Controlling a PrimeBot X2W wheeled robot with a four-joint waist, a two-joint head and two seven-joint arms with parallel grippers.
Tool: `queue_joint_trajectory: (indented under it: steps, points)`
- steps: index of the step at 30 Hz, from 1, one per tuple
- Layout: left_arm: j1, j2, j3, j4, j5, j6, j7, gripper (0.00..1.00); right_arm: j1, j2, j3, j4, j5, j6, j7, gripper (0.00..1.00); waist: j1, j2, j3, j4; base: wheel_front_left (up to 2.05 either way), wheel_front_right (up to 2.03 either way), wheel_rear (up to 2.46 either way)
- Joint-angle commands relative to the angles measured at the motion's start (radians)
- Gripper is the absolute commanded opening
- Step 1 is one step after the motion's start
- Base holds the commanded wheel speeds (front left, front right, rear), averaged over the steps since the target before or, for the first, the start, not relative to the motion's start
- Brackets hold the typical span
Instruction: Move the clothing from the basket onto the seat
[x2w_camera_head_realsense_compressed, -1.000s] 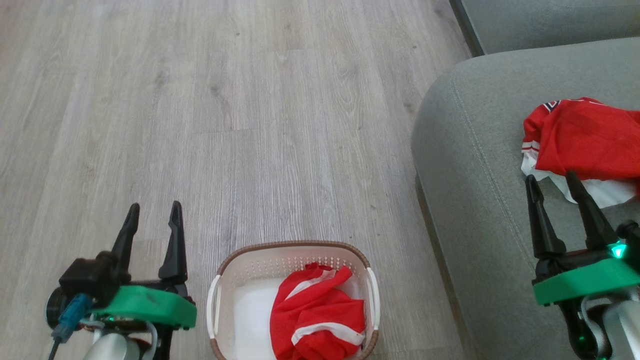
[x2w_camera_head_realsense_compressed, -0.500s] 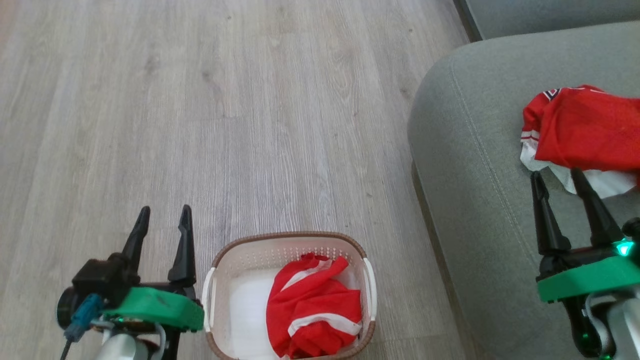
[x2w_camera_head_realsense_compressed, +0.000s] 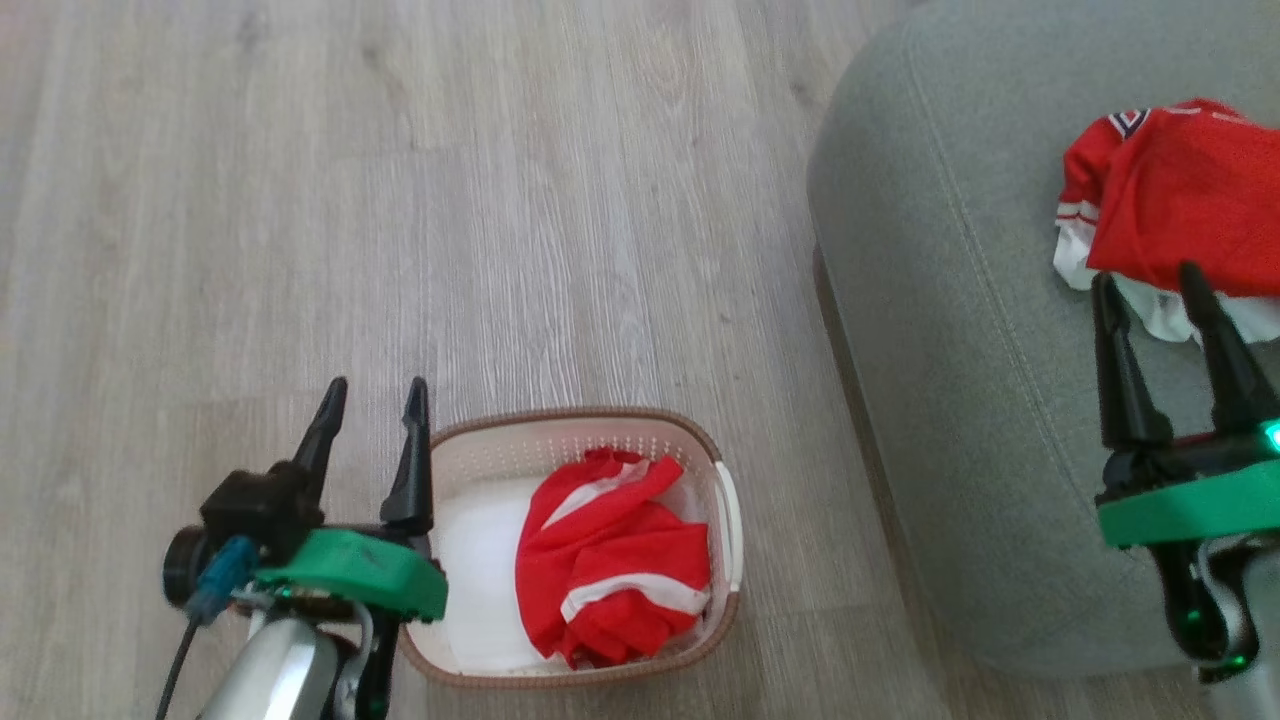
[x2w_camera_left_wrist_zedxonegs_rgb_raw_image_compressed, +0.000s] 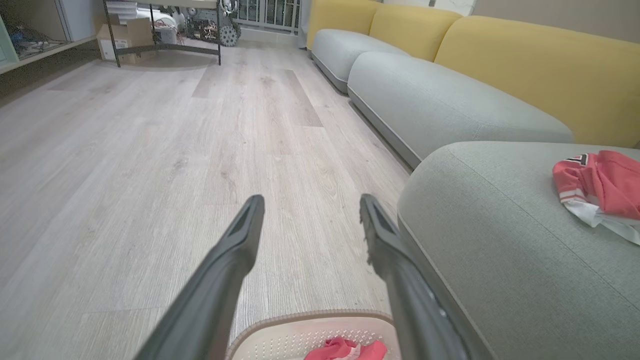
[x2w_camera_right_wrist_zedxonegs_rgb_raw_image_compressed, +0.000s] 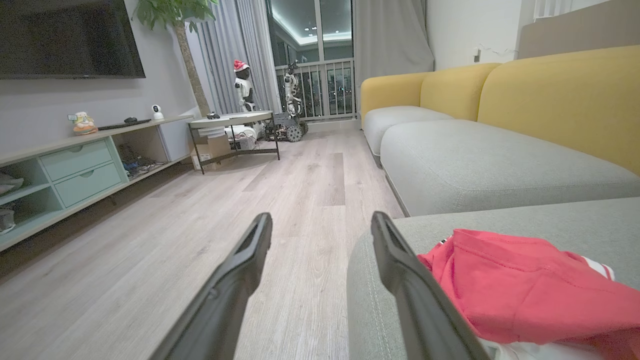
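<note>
- The left jaws are spread wide and hold nothing. They hang over the floor (x2w_camera_head_realsense_compressed: 400, 200) at the left wall of the basket (x2w_camera_head_realsense_compressed: 575, 413), tips pointing away from the robot.
- The clothing (x2w_camera_head_realsense_compressed: 610, 565) lies heaped in the basket's right half, to the right of those tips and nearer the robot, with its long axis running near-to-far. I judge the left arm the closer one.
- The seat (x2w_camera_head_realsense_compressed: 950, 350) stands just right of the basket, with one red garment (x2w_camera_head_realsense_compressed: 1190, 190) lying on it.
- The right jaws are wide and empty over the seat, tips at that garment's near edge.
</note>
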Motion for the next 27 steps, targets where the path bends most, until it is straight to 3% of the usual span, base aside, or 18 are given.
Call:
queue_joint_trajectory:
  steps: [1,12,27]
  points:
    - [-0.056,0.001,0.033,-0.022,0.011,-0.006,-0.012,1.00,-0.037,-0.028,0.007,-0.039,0.004,0.000,-0.007,1.00,0.0000,0.0000,0.025,-0.007,0.00,0.00,0.00]
    - [-0.186,-0.048,-0.013,0.136,0.042,-0.054,-0.012,1.00,-0.104,-0.052,-0.003,-0.068,0.019,0.000,-0.007,1.00,0.0000,0.0000,0.158,-0.025,0.00,0.00,0.00]
    - [-0.372,-0.146,-0.073,0.549,0.041,-0.168,-0.012,1.00,-0.198,-0.081,-0.008,-0.098,0.039,0.000,-0.007,1.00,0.0000,0.0000,0.315,-0.051,0.00,0.00,0.00]
